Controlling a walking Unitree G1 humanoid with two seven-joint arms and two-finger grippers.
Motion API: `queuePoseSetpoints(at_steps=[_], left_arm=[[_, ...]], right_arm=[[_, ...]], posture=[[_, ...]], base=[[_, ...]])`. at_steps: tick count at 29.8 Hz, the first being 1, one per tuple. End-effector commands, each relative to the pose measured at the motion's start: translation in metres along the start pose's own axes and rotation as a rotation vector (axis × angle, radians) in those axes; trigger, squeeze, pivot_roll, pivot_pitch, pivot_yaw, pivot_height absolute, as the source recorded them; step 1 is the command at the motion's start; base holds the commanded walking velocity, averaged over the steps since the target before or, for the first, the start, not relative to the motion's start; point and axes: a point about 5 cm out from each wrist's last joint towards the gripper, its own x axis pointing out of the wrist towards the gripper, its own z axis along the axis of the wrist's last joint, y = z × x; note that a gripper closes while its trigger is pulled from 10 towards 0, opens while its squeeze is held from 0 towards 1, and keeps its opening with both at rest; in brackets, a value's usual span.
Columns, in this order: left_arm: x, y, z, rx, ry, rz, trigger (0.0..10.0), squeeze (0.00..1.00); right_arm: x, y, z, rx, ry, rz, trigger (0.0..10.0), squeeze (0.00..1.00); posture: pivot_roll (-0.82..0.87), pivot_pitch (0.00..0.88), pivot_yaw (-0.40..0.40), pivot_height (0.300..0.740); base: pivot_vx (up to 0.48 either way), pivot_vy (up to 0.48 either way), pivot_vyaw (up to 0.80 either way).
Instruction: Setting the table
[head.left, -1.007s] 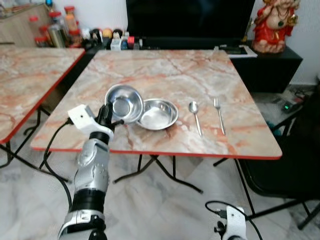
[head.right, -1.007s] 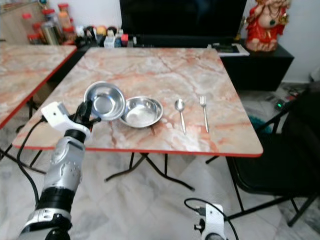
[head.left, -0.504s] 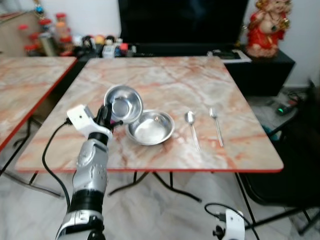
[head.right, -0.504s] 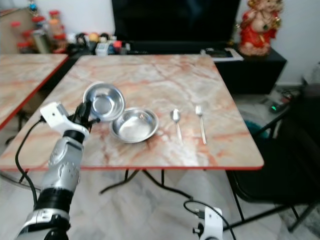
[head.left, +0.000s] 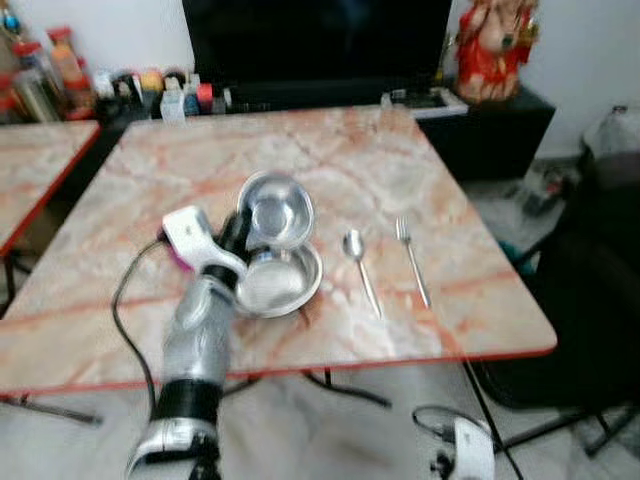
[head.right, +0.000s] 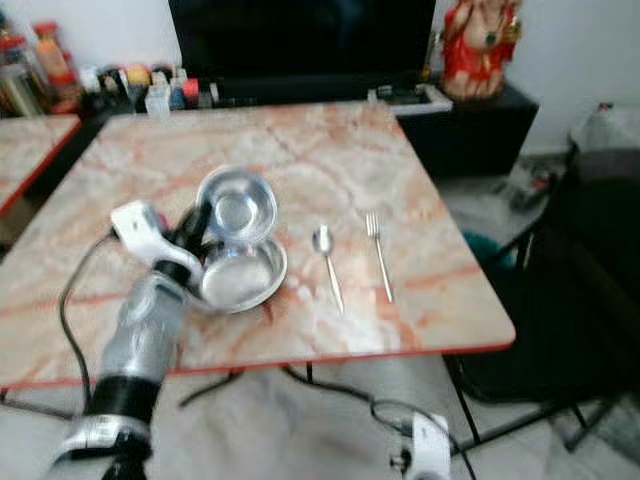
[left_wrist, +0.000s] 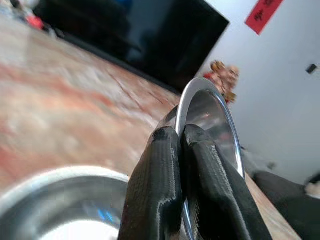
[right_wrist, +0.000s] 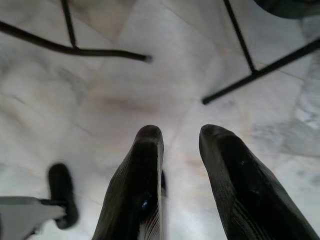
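Note:
My left gripper (head.left: 241, 236) is shut on the rim of a small steel bowl (head.left: 278, 208), holding it tilted on edge above the table. The wrist view shows both fingers (left_wrist: 160, 165) pinching that rim (left_wrist: 212, 107). Just below and toward me a wider steel bowl (head.left: 285, 287) rests on the marble table (head.left: 190, 150); the held bowl overlaps its far edge. A spoon (head.left: 360, 260) and a fork (head.left: 412, 262) lie side by side to the right. My right gripper (right_wrist: 180, 134) hangs low over the floor, fingers open.
A black TV (head.left: 310, 40) and a red figurine (head.left: 490, 45) stand behind the table, with bottles (head.left: 150, 85) at the back left. A second marble table (head.left: 30, 165) is on the left. A black chair (head.left: 590, 290) sits at the right edge.
The whole picture has shifted and blurred, so the camera has moved. My left gripper has carried the small bowl to the right, from beside the wide bowl to over its far edge.

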Motion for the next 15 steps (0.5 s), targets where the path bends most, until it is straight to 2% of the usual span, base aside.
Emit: queuePoseSetpoints(at_steps=[1, 2, 5, 8, 13, 15], left_arm=[[0.0014, 0.0021, 0.0121, -0.012, -0.033, 0.015, 10.0, 0.00], [0.0015, 0.0015, 0.0108, -0.077, -0.024, 0.046, 10.0, 0.00], [0.0012, 0.0016, 0.0093, -0.136, -0.015, 0.076, 10.0, 0.00], [0.0028, 0.0023, 0.0108, -0.240, -0.026, 0.127, 10.0, 0.00], [0.0092, -0.0016, 0.0050, -0.336, 0.015, 0.186, 10.0, 0.00], [0.0096, -0.0016, 0.0037, -0.348, 0.023, 0.199, 10.0, 0.00]], right_arm=[[-0.0003, 0.0028, -0.0015, 0.002, 0.001, 0.004, 10.0, 0.00], [-0.0007, 0.0022, -0.0030, 0.001, 0.004, 0.002, 10.0, 0.00], [-0.0011, 0.0020, -0.0049, 0.003, 0.008, -0.001, 10.0, 0.00], [-0.0017, 0.0025, -0.0072, 0.006, 0.012, -0.001, 10.0, 0.00], [-0.0024, 0.0045, -0.0104, 0.014, 0.019, -0.001, 10.0, 0.00], [-0.0025, 0.0047, -0.0106, 0.015, 0.020, -0.001, 10.0, 0.00]], posture=[[0.00, 0.000, -0.009, 0.732], [0.00, 0.000, -0.004, 0.732], [0.00, 0.000, -0.002, 0.732], [0.00, 0.000, 0.002, 0.732], [0.00, 0.000, 0.014, 0.732], [0.00, 0.000, 0.014, 0.732]], base=[[0.000, 0.000, 0.00], [0.000, 0.000, 0.00], [0.000, 0.000, 0.00], [0.000, 0.000, 0.00], [0.000, 0.000, 0.00], [0.000, 0.000, 0.00]])
